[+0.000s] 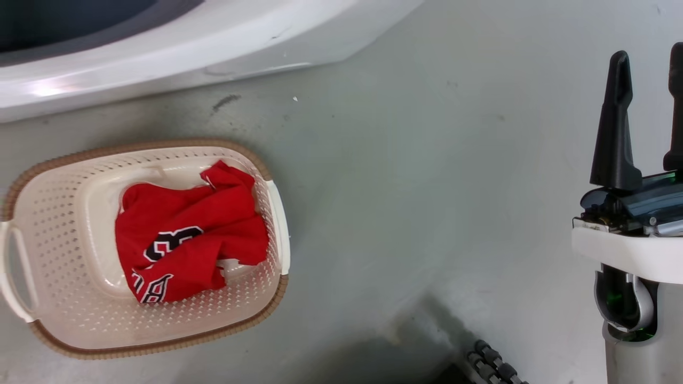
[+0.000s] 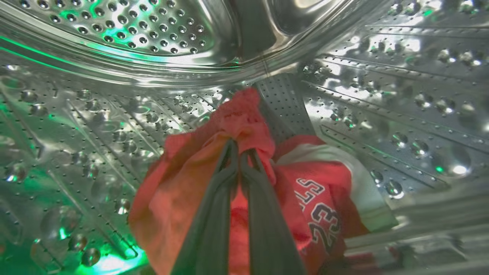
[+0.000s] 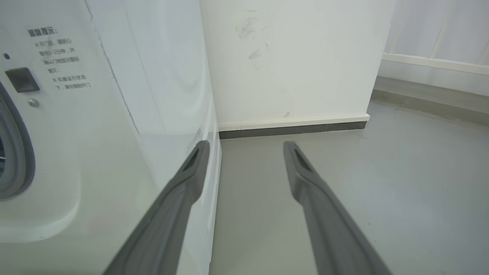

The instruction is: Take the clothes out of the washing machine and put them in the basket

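Slippage threatens: inside the washing machine (image 2: 114, 95), left jaws pinch just a fold of jersey (image 2: 244, 118), which may pull free on withdrawal; right jaws stand open.

I'm watching my left gripper (image 2: 240, 149) sitting closed, its two dark fingers (image 2: 214, 214) lying side by side and pinching a fold of the clothes (image 2: 244, 118) at their tips. My right gripper (image 1: 646, 106) is hanging at the upper right of the head view, fingers pointing up and standing well apart, rising from the pale wrist (image 1: 629, 256). In its own wrist view the fingers are splaying wide too.
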Controlling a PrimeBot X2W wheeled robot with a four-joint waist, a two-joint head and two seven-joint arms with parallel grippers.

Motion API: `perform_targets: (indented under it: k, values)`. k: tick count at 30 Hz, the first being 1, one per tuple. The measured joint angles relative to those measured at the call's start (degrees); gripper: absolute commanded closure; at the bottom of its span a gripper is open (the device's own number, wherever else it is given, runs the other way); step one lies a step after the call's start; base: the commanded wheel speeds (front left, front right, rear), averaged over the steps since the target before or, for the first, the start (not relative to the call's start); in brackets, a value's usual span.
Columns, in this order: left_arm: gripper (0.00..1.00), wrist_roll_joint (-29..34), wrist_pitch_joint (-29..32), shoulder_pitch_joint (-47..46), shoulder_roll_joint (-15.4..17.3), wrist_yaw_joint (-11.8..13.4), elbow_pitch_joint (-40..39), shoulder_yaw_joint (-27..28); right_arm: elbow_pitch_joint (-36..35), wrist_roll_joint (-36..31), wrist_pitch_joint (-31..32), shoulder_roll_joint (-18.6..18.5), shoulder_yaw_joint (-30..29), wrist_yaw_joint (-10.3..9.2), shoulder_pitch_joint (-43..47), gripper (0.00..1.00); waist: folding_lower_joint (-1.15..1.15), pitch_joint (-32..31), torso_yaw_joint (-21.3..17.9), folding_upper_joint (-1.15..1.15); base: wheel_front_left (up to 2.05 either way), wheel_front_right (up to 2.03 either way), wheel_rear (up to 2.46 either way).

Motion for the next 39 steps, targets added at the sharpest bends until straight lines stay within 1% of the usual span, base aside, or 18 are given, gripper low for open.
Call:
perform_targets:
  k: [7, 13, 15, 20, 23, 26, 30, 32, 39]
  values:
    - [1.00, -3.7, -7.2, 7.7, -1.4, 0.0, -1.0, -3.2, 0.9, -1.4, 0.0, 0.0, 0.3, 0.00, 1.3, 0.00, 0.00, -4.7, 1.9, 0.00, 0.00, 0.00, 0.00]
    - [1.00, -7.7, -13.5, 16.9, -3.2, 0.0, -2.3, -5.9, 2.1, -2.6, 0.0, 0.0, 0.7, 0.00, 3.5, 0.00, 0.00, -9.7, 3.6, 0.00, 0.00, 0.00, 0.00]
    - [1.00, -9.4, -14.8, 19.8, -3.9, 0.0, -2.6, -6.4, 2.5, -3.1, 0.0, 0.0, 0.5, 0.00, 4.4, 0.00, 0.00, -11.4, 4.2, 0.00, 0.00, 0.00, 0.00]
    - [1.00, -11.4, -18.6, 25.9, -6.1, 0.0, -4.3, -9.0, 3.5, -4.5, 0.0, 0.0, 0.8, 0.00, 6.3, 0.00, -0.01, -15.8, 6.2, 0.00, 0.00, 0.00, 0.00]
    - [1.00, -12.2, -20.6, 29.0, -6.9, 0.0, -5.9, -10.1, 4.3, -5.1, 0.0, 0.0, 0.9, 0.00, 7.9, 0.00, -0.01, -18.6, 7.4, 0.00, 0.00, 0.00, 0.00]
    - [1.00, -12.5, -21.8, 32.6, -7.0, 0.0, -7.9, -11.0, 4.7, -5.5, 0.0, 0.0, 1.0, 0.00, 9.4, 0.00, -0.01, -21.7, 8.4, 0.00, 0.00, 0.00, 0.00]
    - [1.00, -12.6, -22.3, 37.6, -7.2, 0.0, -11.6, -11.0, 5.3, -5.9, 0.0, 0.0, 0.9, 0.00, 11.8, 0.00, -0.02, -25.7, 9.6, 0.00, 0.00, 0.00, 0.00]
    - [1.00, -12.5, -22.4, 40.1, -7.1, 0.7, -14.2, -10.7, 5.6, -6.1, 0.0, 0.0, 1.1, 0.00, 12.7, 0.00, -0.02, -27.5, 10.2, 0.00, 0.00, 0.00, 0.00]
    - [1.00, -10.9, -22.5, 51.4, -6.2, 3.6, -27.3, -9.5, 6.2, -6.4, 0.0, 0.0, 1.6, 0.00, 15.2, 0.00, -0.02, -33.1, 11.9, 0.00, 0.00, 0.00, 0.00]
